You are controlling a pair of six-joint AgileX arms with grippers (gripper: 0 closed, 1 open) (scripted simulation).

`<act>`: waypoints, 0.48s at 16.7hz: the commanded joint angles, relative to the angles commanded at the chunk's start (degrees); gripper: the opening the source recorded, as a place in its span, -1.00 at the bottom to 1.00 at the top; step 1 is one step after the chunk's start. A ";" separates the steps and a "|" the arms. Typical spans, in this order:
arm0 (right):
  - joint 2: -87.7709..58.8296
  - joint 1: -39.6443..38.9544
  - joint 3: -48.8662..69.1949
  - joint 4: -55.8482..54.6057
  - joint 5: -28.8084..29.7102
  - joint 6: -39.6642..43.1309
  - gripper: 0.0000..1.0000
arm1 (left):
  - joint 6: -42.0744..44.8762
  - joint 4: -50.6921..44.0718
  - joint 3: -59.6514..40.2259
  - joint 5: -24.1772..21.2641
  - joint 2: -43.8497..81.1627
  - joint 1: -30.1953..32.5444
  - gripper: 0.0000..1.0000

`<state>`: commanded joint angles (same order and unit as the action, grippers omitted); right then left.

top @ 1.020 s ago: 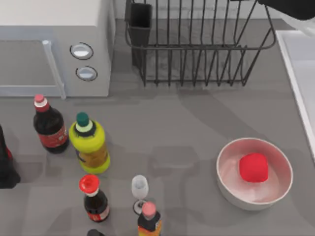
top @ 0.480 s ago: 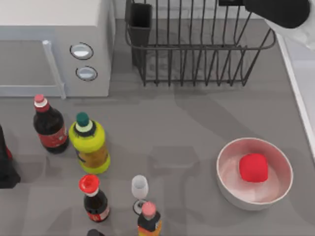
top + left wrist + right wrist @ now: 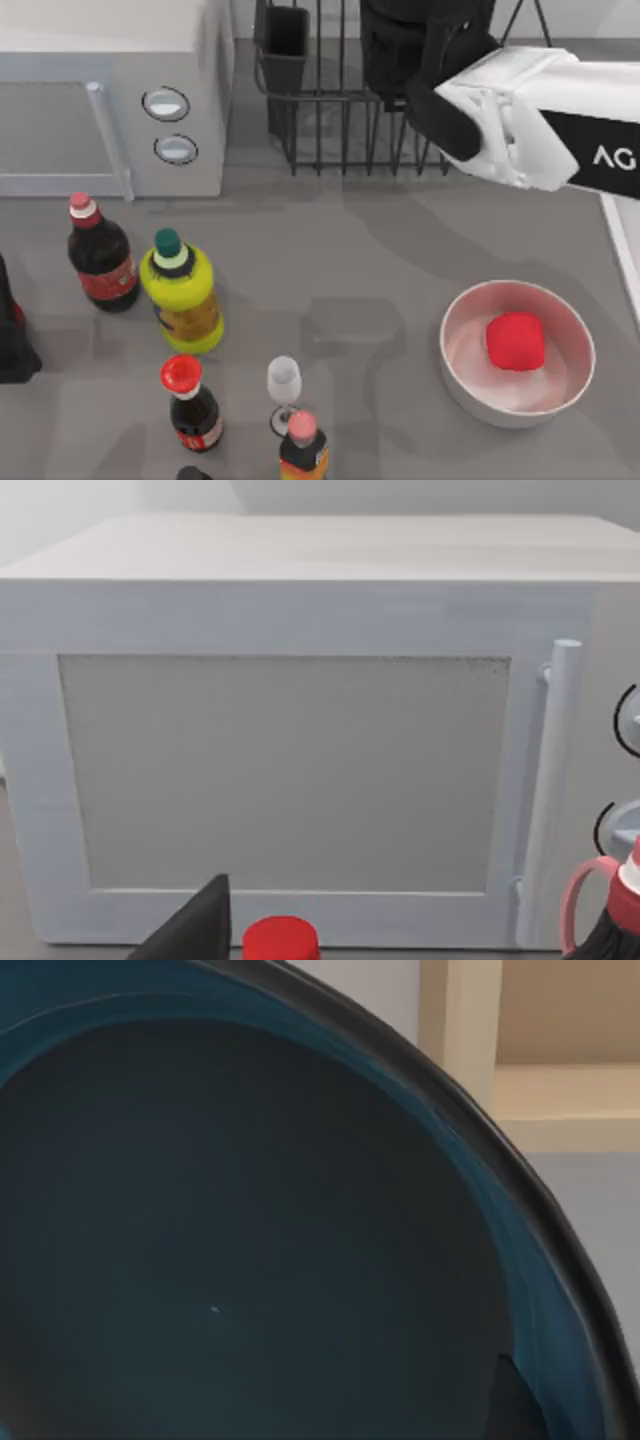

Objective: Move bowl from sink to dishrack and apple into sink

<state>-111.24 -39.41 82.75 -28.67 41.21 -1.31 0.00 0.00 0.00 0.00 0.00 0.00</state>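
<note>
Right gripper [image 3: 425, 70] carried the teal bowl [image 3: 250, 1240] above the dishrack [image 3: 330, 110].
Its grip could not be seen; a tilted bowl might catch the tines.

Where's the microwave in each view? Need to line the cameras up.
Top view: microwave in the top left corner, beside the dishrack.
Left wrist view: microwave seen front-on, its door spanning most of the picture.
Right wrist view: faces the bowl, its teal inside.
Shared landmark: the door handle.

Right arm [image 3: 540, 115]: white angular shell, black band lettered "AG", apparently black wrist housing.
</note>
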 joint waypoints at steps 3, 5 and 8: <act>-4.28 2.18 -4.40 -8.47 -2.12 0.16 -1.00 | 0.00 0.00 0.00 0.00 0.00 0.00 1.00; -5.68 3.06 -6.09 -11.07 -2.96 0.27 -1.00 | 0.00 0.00 0.00 0.00 0.00 0.00 1.00; -5.90 3.20 -6.37 -11.48 -3.10 0.29 -1.00 | 0.00 0.00 0.00 0.00 0.00 0.00 1.00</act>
<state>-117.14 -36.21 76.38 -40.15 38.11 -1.02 0.00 0.00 0.00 0.00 0.00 0.00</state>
